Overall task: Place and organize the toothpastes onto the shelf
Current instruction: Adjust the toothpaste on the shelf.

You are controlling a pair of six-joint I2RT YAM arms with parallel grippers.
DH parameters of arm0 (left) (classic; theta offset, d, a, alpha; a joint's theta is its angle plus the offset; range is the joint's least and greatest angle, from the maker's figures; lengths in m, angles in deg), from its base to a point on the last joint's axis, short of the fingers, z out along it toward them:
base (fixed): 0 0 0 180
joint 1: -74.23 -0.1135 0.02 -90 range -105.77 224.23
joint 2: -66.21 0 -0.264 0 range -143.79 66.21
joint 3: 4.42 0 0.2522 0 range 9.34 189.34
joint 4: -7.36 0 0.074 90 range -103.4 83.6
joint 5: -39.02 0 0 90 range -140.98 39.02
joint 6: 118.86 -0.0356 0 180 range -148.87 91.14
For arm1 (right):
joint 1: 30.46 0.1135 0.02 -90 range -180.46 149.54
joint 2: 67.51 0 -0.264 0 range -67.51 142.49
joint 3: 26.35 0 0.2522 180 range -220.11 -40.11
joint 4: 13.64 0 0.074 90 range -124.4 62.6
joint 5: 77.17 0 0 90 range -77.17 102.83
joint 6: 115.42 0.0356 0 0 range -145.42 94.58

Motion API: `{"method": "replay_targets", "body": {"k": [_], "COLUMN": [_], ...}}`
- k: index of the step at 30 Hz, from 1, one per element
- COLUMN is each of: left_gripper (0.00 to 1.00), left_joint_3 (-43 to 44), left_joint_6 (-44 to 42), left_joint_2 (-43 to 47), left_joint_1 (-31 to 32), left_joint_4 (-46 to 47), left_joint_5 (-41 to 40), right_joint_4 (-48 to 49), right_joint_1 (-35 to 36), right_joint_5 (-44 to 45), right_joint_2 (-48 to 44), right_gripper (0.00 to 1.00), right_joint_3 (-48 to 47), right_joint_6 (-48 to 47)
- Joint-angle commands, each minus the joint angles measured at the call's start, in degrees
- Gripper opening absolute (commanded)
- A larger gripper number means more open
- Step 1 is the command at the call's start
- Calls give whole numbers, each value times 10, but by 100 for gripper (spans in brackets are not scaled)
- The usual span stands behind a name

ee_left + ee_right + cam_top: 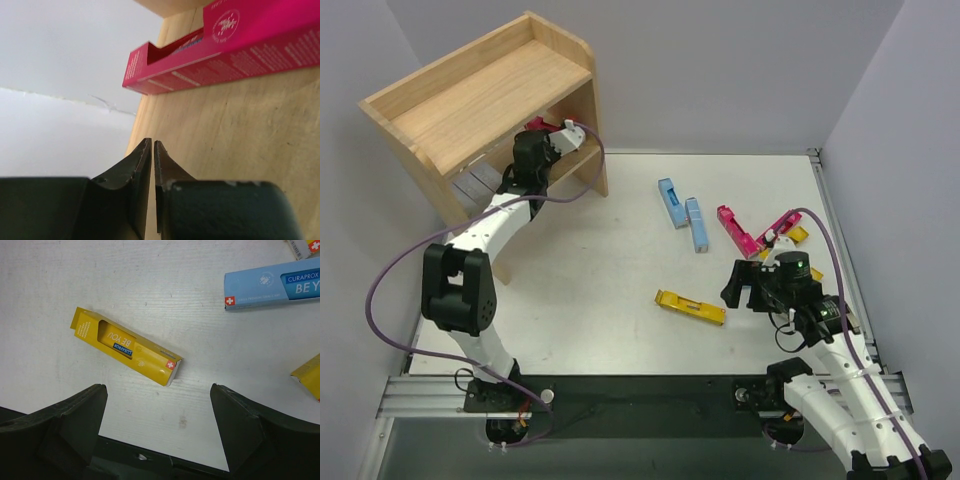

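Note:
The light wooden shelf (470, 95) stands at the back left. My left gripper (546, 142) reaches into its lower tier; in the left wrist view it (152, 143) is shut and empty, just short of a magenta carton (240, 55) lying on the wooden board (225, 150). Silver-grey cartons (475, 185) lie further left on that tier. My right gripper (745, 285) is open and empty above the table, near a yellow carton (690, 306), which lies just beyond its fingers in the right wrist view (125, 346).
Two light blue cartons (671, 202) (696, 223) lie mid-table. Magenta cartons (738, 230) (775, 232) and yellow ones (798, 235) lie at the right, near the right arm. A blue carton (272, 284) and a yellow corner (307, 375) show in the right wrist view.

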State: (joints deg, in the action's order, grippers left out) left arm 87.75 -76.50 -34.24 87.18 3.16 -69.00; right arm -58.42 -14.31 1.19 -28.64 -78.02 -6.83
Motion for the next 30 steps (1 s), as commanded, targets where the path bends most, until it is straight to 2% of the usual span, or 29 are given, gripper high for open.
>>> {"method": "replay_targets", "body": {"k": [1, 4, 8, 15, 30], "left_gripper": [17, 16, 8, 7, 8], "left_joint_3": [39, 48, 73, 73, 189], "left_joint_6": [-59, -90, -116, -127, -173], "left_joint_2": [-13, -26, -43, -31, -110], "left_joint_1": [-7, -13, -16, -31, -33], "left_joint_4": [13, -4, -60, -137, -155], "left_joint_5": [54, 88, 97, 132, 180], "right_joint_4": [4, 4, 2, -2, -2], "right_joint_1": [-3, -3, -3, -3, -6], "right_joint_5": [-4, -3, 0, 11, 13], "right_joint_2": [7, 7, 6, 8, 22], "right_gripper": [88, 88, 88, 88, 88], "right_joint_3": [3, 1, -2, -5, -11], "right_joint_6": [8, 9, 8, 7, 3]}}
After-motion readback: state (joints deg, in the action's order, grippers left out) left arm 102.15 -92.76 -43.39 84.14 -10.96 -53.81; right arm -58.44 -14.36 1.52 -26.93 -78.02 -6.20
